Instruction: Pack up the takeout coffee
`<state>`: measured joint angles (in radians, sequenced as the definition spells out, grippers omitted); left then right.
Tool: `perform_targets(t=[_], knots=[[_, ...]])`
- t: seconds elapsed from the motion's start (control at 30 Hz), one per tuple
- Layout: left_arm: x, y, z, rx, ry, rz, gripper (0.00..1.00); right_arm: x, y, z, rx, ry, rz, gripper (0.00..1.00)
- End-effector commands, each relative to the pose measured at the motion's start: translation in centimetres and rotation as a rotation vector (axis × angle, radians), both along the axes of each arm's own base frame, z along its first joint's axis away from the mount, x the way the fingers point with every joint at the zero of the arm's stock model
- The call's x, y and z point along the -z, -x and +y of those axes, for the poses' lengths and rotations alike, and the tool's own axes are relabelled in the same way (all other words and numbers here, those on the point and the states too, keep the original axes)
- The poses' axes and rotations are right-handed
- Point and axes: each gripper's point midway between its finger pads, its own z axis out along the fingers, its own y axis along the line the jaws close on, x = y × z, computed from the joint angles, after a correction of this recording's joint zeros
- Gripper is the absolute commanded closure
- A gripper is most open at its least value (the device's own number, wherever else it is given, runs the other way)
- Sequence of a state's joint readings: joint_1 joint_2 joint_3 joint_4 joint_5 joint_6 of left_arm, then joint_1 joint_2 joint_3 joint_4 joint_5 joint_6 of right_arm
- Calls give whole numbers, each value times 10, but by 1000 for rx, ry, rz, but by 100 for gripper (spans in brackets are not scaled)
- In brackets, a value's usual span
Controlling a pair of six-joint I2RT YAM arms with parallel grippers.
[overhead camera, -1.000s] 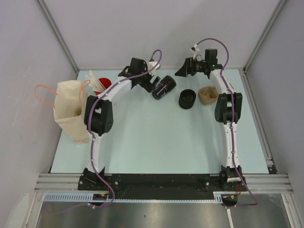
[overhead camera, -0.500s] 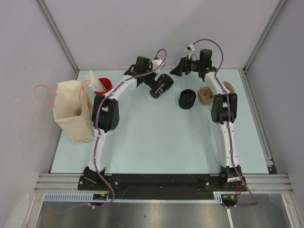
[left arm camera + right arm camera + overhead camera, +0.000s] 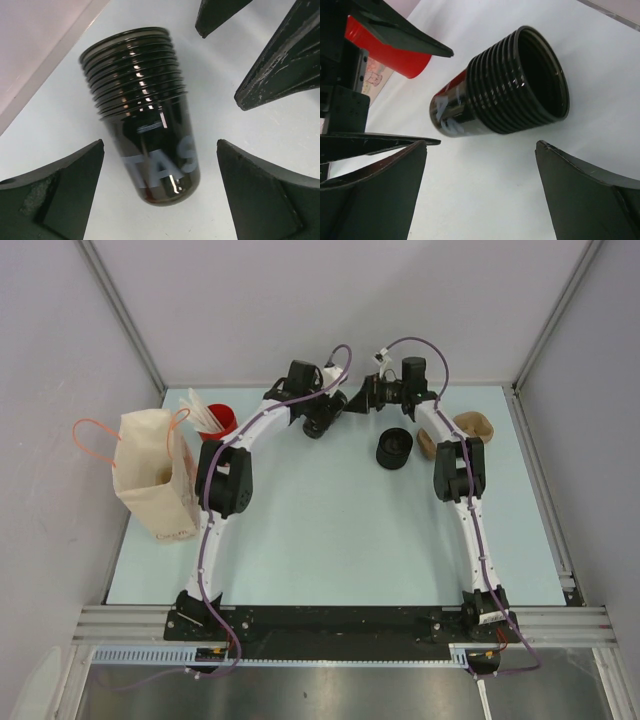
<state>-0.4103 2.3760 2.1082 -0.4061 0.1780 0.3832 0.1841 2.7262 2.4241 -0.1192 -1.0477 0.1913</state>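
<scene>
The left gripper (image 3: 157, 150) hangs with its jaws spread wide on either side of the takeout coffee (image 3: 145, 125), a nested stack of glossy black disposable cups with pale lettering, their rims showing as a row of rings. Neither finger touches it. The right gripper (image 3: 481, 145) is just as wide apart and holds nothing, looking at the same stack from the mouth end.

The stack lies on its side on the pale table (image 3: 330, 540), far and about centre, between the red plastic cup (image 3: 395, 55) to its left and the squat black round piece (image 3: 394, 447) to its right.

It looks empty, so probably light, thin-walled and easy to crush. The sheen suggests it is slippery, and lying down it may roll. The stacked rims seem the stiffest, least slippery place to pinch, and only gently.

Both arms stretch far over the table, the left arm (image 3: 225, 485) bowing rightward, the right arm (image 3: 455, 465) leaning leftward, wrists nearly meeting.
</scene>
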Motion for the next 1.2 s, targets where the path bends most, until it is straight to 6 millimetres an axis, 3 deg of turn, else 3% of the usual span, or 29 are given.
perform_targets(t=[0.0, 0.2, 0.5, 0.8, 1.17], knots=[[-4, -2, -3, -7, 11, -14, 1, -36, -3, 3, -34, -53, -82, 6], [6, -4, -3, -15, 8, 12, 1, -51, -8, -7, -6, -99, -51, 9], [2, -28, 29, -158, 18, 21, 1, -80, -9, -24, 3, -131, -59, 11], [5, -2, 12, -17, 53, 87, 1, -91, -5, -22, -10, -134, -76, 12], [12, 15, 0, 111, -3, 104, 2, -97, -4, -26, -20, -139, -87, 11]])
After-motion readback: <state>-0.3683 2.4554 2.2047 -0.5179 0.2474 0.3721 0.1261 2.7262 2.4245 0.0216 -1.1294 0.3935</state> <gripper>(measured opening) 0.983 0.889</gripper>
